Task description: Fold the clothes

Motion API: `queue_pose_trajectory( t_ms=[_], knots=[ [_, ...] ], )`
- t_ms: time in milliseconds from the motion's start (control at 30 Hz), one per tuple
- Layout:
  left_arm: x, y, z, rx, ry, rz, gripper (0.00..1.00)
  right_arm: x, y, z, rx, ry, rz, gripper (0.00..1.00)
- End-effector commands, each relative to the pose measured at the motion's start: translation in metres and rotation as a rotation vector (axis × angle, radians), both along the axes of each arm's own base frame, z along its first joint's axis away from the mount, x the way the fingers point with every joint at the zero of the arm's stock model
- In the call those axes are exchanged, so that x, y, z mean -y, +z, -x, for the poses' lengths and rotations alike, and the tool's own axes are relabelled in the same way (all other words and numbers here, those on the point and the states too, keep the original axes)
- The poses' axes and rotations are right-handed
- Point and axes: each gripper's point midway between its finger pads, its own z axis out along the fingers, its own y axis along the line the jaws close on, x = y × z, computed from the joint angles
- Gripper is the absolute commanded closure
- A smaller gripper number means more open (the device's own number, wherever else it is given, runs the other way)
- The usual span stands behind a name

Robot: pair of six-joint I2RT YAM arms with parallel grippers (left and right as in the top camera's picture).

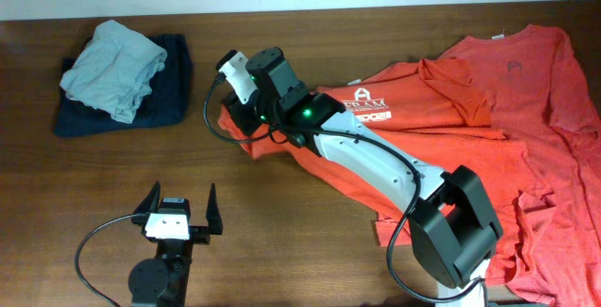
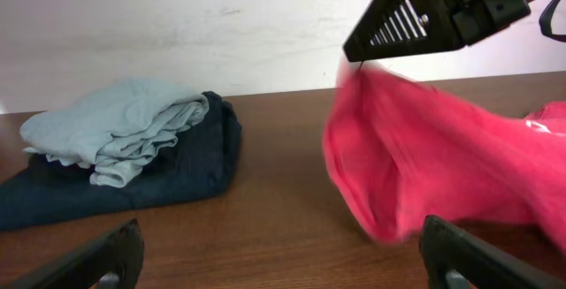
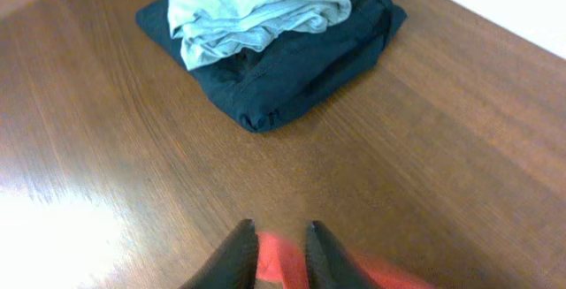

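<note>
The right end effector (image 3: 274, 255) pinched the T-shirt (image 1: 423, 102) by its edge, a grip hidden overhead. The shirt stretched sideways across the desk (image 1: 282, 237). The left end effector (image 1: 178, 215) gaped wide.

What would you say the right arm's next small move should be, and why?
Probably open the right gripper and lift clear. It pinches an edge of the orange T-shirt, whose cloth sags in a bunch toward the table, so releasing should let it settle. The left gripper stands open, apart.

Bright glare on table (image 3: 53, 227), shirt (image 2: 416, 165) seemingly motion-blurred.
</note>
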Motion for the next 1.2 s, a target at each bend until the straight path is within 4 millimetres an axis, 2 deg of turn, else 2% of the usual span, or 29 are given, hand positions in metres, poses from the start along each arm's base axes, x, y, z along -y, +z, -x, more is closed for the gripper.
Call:
queue_pose_trajectory(
  t_ms=[0, 33, 133, 200, 233, 267, 367, 467, 500, 533, 567, 600, 733, 833, 967, 1067, 1167],
  knots=[
    [-0.001, 0.000, 0.000, 0.003, 0.005, -0.016, 0.01, 0.010, 0.031, -0.009, 0.038, -0.028, -0.045, 0.42],
    [-0.001, 0.000, 0.000, 0.003, 0.005, -0.016, 0.01, 0.014, 0.037, -0.010, 0.042, -0.032, -0.052, 0.33],
    [-0.001, 0.000, 0.000, 0.003, 0.005, -0.016, 0.01, 0.025, 0.057, -0.013, 0.066, -0.048, -0.072, 0.20],
    [-0.001, 0.000, 0.000, 0.003, 0.005, -0.016, 0.01, 0.037, 0.074, -0.016, 0.088, -0.075, -0.080, 0.19],
    [-0.001, 0.000, 0.000, 0.003, 0.005, -0.016, 0.01, 0.058, 0.090, -0.023, 0.109, -0.131, -0.071, 0.19],
    [-0.001, 0.000, 0.000, 0.003, 0.005, -0.016, 0.01, 0.073, 0.097, -0.027, 0.116, -0.172, -0.058, 0.19],
    [-0.001, 0.000, 0.000, 0.003, 0.005, -0.016, 0.01, 0.142, 0.118, -0.041, 0.124, -0.346, 0.006, 0.19],
    [-0.001, 0.000, 0.000, 0.003, 0.005, -0.016, 0.01, 0.218, 0.125, -0.050, 0.100, -0.511, 0.064, 0.19],
    [-0.001, 0.000, 0.000, 0.003, 0.005, -0.016, 0.01, 0.268, 0.123, -0.052, 0.063, -0.613, 0.098, 0.21],
    [-0.001, 0.000, 0.000, 0.004, 0.005, -0.016, 0.01, 0.301, 0.118, -0.053, 0.026, -0.679, 0.114, 0.24],
    [-0.001, 0.000, 0.000, 0.003, 0.005, -0.016, 0.01, 0.326, 0.112, -0.052, -0.010, -0.735, 0.121, 0.26],
    [-0.001, 0.000, 0.000, 0.003, 0.005, -0.016, 0.01, 0.376, 0.098, -0.048, -0.093, -0.829, 0.133, 0.27],
    [-0.001, 0.000, 0.000, 0.003, 0.005, -0.016, 0.01, 0.448, 0.068, -0.037, -0.248, -0.939, 0.097, 0.27],
    [-0.001, 0.000, 0.000, 0.003, 0.005, -0.016, 0.01, 0.480, 0.051, -0.034, -0.305, -0.939, 0.060, 0.27],
    [-0.001, 0.000, 0.000, 0.003, 0.005, -0.016, 0.01, 0.506, 0.020, -0.035, -0.378, -0.929, 0.043, 0.27],
    [-0.001, 0.000, 0.000, 0.003, 0.005, -0.016, 0.01, 0.515, -0.009, -0.036, -0.428, -0.902, 0.079, 0.27],
    [-0.001, 0.000, 0.000, 0.003, 0.005, -0.016, 0.01, 0.513, -0.037, -0.035, -0.468, -0.827, 0.132, 0.25]
  ],
)
